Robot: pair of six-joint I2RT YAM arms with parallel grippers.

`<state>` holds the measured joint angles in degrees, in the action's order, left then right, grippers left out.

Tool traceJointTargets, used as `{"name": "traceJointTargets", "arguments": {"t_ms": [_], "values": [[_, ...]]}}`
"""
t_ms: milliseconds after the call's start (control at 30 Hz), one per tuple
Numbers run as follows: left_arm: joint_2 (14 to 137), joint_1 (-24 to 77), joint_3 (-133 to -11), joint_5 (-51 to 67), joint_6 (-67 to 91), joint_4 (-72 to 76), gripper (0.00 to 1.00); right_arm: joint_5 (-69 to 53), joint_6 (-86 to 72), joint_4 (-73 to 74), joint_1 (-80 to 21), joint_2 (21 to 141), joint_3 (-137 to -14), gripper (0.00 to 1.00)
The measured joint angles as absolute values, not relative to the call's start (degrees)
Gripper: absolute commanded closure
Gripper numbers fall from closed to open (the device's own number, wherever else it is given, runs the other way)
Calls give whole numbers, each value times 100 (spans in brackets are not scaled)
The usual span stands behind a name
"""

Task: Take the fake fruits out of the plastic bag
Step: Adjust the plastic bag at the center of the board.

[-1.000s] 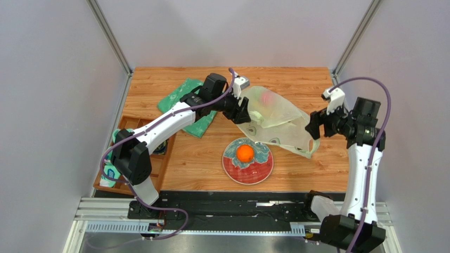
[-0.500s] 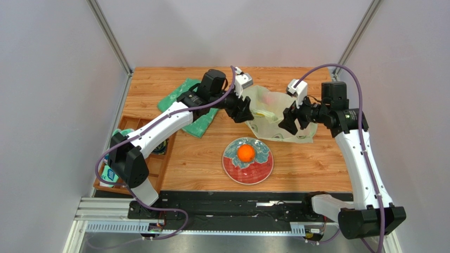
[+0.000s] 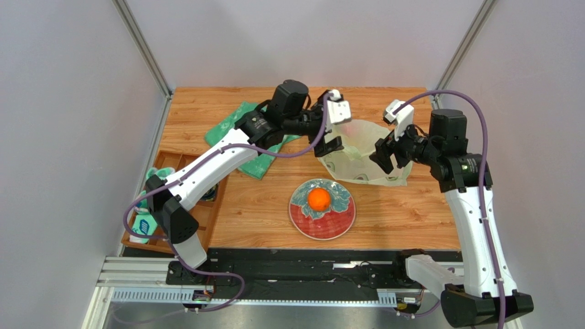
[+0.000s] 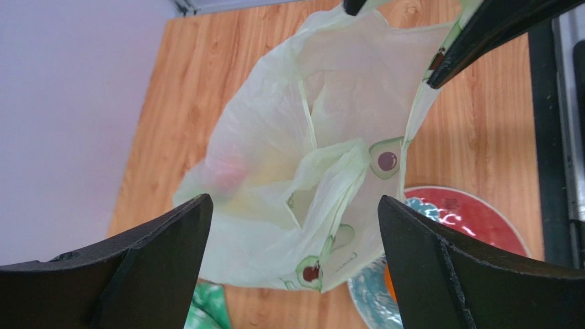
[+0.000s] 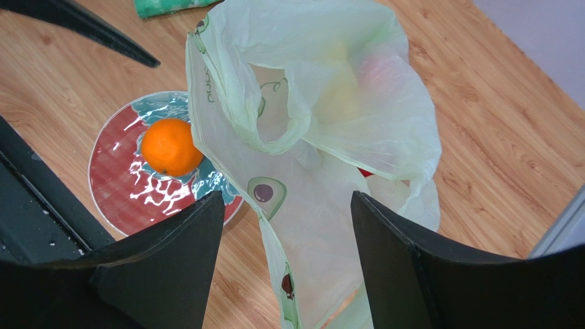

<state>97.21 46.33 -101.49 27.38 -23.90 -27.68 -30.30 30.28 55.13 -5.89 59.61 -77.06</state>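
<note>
The orange (image 3: 318, 199) already lies on the red plate (image 3: 343, 223), but a reddish fruit (image 5: 376, 72) and a yellowish shape (image 5: 336, 89) show inside the plastic bag (image 3: 357, 163) on the table, while the left gripper (image 4: 294, 205) and the right gripper (image 5: 287, 199) hang wide open over it, holding nothing.

No text, label or number could be read anywhere; small marks on the plastic bag (image 5: 323, 171) were too tiny to make out

Wooden table (image 3: 261, 199) bears plate (image 3: 331, 232), plastic bag (image 3: 357, 156), cloth (image 3: 237, 120), tray (image 3: 168, 161)

Plate (image 3: 341, 227), green cloth (image 3: 235, 121) — wooden tray (image 3: 167, 160)
</note>
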Motion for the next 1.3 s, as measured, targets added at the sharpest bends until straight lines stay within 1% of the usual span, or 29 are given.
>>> {"name": "traceJointTargets", "arguments": {"t_ms": [167,267,333,367,400,433,467,500,633,700,767,900,1067,1100,1300], "values": [[10169,5168,-10665,2447,-3957,-3247,3,-2888,2773,5457,-340,5817,-7703,26],[10634,5437,-10923,2204,-4735,-3695,13,-2836,2626,5450,-187,5824,-7703,27],[10906,5551,-11017,2025,-5054,-3922,22,-2827,2547,5437,-119,5824,-7703,27],[11048,5603,-11054,1925,-5207,-4014,29,-2810,2515,5415,-93,5824,-7703,26],[11163,5636,-11067,1826,-5339,-4099,47,-2792,2484,5393,-84,5824,-7703,27],[11257,5655,-11067,1732,-5450,-4195,62,-2777,2451,5374,-38,5824,-7703,27],[11312,5662,-11067,1647,-5496,-4257,82,-2764,2421,5356,-5,5826,-7703,27],[11362,5662,-11069,1531,-5603,-4313,100,-2751,2394,5334,40,5826,-7695,28],[11386,5634,-11168,1166,-5408,-4462,100,-2847,2458,5288,156,5857,-7618,42],[11386,5557,-11365,1046,-4945,-4497,100,-3096,2613,5308,156,5935,-7605,47],[11386,5417,-11671,993,-3997,-4488,100,-3363,2832,5325,67,6077,-7609,49],[11277,4729,-12042,1256,-1831,-4272,100,-3623,3389,5400,-427,6499,-7638,59],[11067,3988,-12042,1518,-259,-4058,100,-3712,4095,5463,-757,7491,-7885,66],[11048,3966,-12042,1566,-16,-4036,100,-3695,4211,5468,-764,7778,-7992,68],[11004,4187,-12038,1708,838,-3977,100,-3441,4740,5413,-766,9142,-8447,71]]}}
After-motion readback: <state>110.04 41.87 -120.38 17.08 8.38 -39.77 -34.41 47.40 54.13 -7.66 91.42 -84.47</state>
